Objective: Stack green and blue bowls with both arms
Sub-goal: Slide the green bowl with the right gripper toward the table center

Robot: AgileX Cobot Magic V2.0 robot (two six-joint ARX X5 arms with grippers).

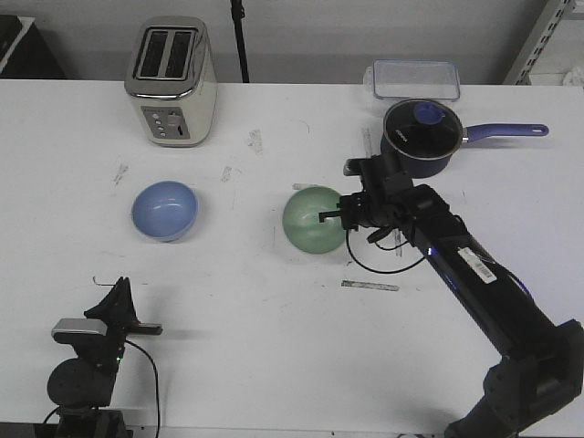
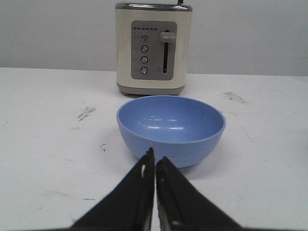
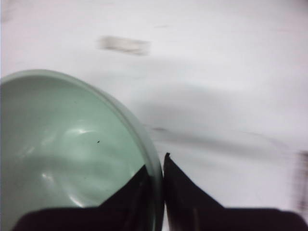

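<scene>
Front view: green bowl (image 1: 312,219) at table (image 1: 274,347) centre, its right rim pinched by the right gripper (image 1: 334,215); blue bowl (image 1: 165,210) well apart to the left, upright, below the toaster (image 1: 172,80). Saucepan (image 1: 420,137) and lidded box (image 1: 412,79) stand behind the right arm. Left gripper (image 1: 117,290) sits near the front edge, clear of both bowls.

Left wrist view: left gripper (image 2: 155,161) with jaws closed on nothing, tips just short of the blue bowl (image 2: 171,127); toaster (image 2: 153,48) behind.

Right wrist view: right gripper (image 3: 156,168) clamps the green bowl (image 3: 67,154) rim, one finger inside, one outside.
</scene>
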